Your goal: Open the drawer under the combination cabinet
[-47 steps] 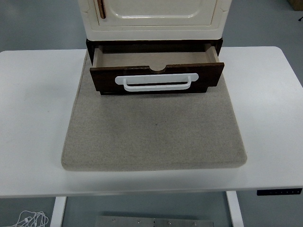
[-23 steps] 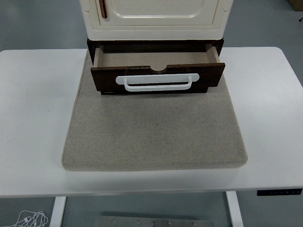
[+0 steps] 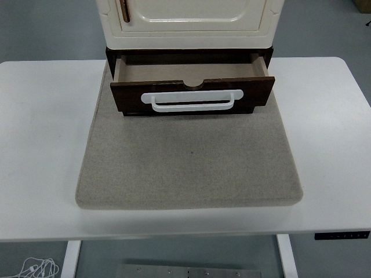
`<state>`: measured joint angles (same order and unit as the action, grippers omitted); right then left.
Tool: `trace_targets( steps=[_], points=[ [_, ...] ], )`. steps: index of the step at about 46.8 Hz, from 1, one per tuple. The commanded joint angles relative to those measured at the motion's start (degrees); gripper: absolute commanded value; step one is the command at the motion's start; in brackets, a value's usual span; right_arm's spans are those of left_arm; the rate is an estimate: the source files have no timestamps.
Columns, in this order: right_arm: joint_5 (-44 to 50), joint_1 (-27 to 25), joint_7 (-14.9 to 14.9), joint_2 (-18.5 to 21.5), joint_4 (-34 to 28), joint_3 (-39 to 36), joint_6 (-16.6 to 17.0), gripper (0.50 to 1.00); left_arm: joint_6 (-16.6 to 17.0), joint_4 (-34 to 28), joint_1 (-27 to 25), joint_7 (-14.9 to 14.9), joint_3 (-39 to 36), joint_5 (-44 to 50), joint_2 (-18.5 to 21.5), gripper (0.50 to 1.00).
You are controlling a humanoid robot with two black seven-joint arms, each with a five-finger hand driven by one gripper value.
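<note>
Here, hands: neither is showing in view, so their state cannot be told.
Drawer: dark brown wooden drawer [image 3: 191, 92] with a white handle [image 3: 192, 99] is sitting pulled out over the grey felt mat [image 3: 190, 162].

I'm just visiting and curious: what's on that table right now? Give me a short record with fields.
surface: white table with a grey felt mat on it
cabinet: cream cabinet standing at the mat's far end, door shut
drawer: dark brown drawer under the cabinet, pulled out toward the near edge
drawer contents: nothing visible inside
handle: white handle on the drawer front
robot hands: none in view
task state: drawer appears open
</note>
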<state>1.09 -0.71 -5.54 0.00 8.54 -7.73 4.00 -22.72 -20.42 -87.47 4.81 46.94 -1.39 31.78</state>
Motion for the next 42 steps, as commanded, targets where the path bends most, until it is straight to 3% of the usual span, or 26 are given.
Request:
trace_targets(
  steps=[1,17,34,42],
  points=[
    [0.1,-0.2,0.0,0.0,0.3,0.1,0.5,0.928,0.7,0.1,4.2,0.1,-0.1,3.2,-0.8,1.0],
    [0.1,-0.2,0.0,0.0,0.2,0.2,0.4,0.928,0.8,4.5,17.7,0.1,0.1,15.2,-6.5,1.0],
    [0.1,-0.3,0.0,0.0,0.3,0.0,0.7,0.928,0.7,7.6,25.9,-0.9,0.3,24.8,-16.0,1.0],
    [0.1,-0.4,0.0,0.0,0.3,0.0,0.7,0.926,0.5,7.5,28.4,-1.6,1.0,30.3,-18.4,1.0]
  ],
)
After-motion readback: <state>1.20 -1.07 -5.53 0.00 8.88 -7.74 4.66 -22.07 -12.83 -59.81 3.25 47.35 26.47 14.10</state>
